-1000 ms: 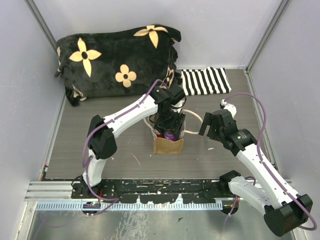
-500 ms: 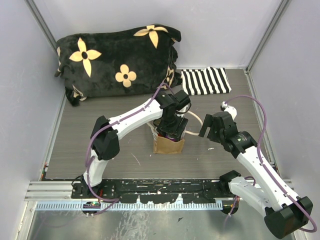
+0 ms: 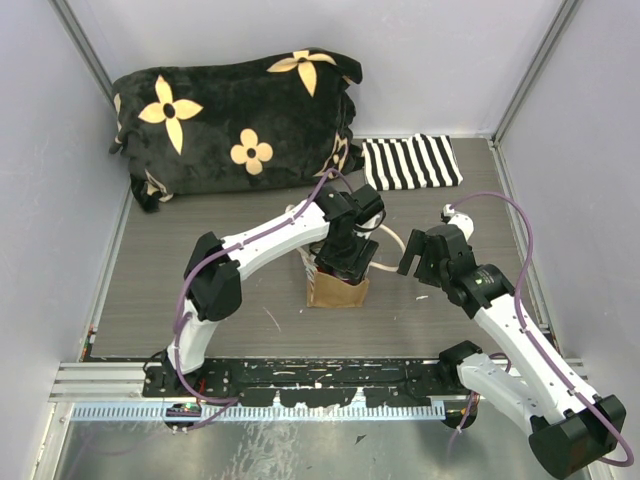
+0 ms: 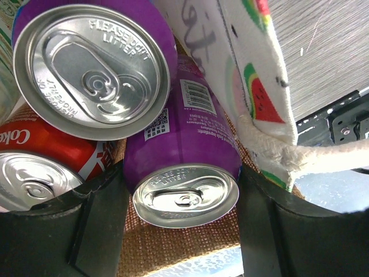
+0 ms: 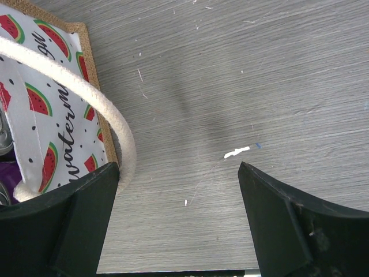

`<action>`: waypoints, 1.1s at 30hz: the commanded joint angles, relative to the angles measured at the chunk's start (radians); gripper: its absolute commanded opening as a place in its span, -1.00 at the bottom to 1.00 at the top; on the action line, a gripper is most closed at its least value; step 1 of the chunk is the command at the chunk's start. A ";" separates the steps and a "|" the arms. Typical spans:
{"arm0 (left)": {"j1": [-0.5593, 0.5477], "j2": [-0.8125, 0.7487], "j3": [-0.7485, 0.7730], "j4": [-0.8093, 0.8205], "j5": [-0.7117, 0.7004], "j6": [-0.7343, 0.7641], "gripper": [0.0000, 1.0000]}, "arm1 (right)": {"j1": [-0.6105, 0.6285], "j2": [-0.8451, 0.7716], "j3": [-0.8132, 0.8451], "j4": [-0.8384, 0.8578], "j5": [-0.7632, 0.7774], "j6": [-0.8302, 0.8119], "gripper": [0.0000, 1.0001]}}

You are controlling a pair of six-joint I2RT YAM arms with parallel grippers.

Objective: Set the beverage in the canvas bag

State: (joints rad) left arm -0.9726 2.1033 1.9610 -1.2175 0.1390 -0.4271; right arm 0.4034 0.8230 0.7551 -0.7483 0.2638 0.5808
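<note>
The canvas bag (image 3: 336, 292) stands upright mid-table, tan burlap with a watermelon-print lining (image 4: 253, 69) and cream rope handles (image 4: 311, 156). My left gripper (image 3: 345, 262) reaches down into its mouth. In the left wrist view it (image 4: 181, 199) is shut on a purple beverage can (image 4: 184, 144), held between both fingers inside the bag. A second purple can (image 4: 95, 69) and a red cola can (image 4: 46, 167) stand beside it in the bag. My right gripper (image 3: 415, 255) is open and empty just right of the bag, next to a handle loop (image 5: 86, 86).
A big black plush item with yellow flowers (image 3: 235, 120) lies at the back left. A black-and-white striped cloth (image 3: 410, 162) lies at the back right. Grey walls close the sides. Bare wood-grain table (image 5: 230, 86) shows below the right gripper.
My left gripper has moved slightly right and lower into the bag's mouth with the purple can. The right arm has barely moved.
</note>
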 commanded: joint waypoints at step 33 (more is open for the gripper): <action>-0.062 -0.159 0.118 0.027 0.036 0.138 0.96 | -0.004 0.049 0.032 0.056 -0.019 -0.015 0.80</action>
State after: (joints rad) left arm -1.0294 1.9980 2.0136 -1.2022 0.1745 -0.3317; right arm 0.4026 0.8711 0.7551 -0.7288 0.2474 0.5774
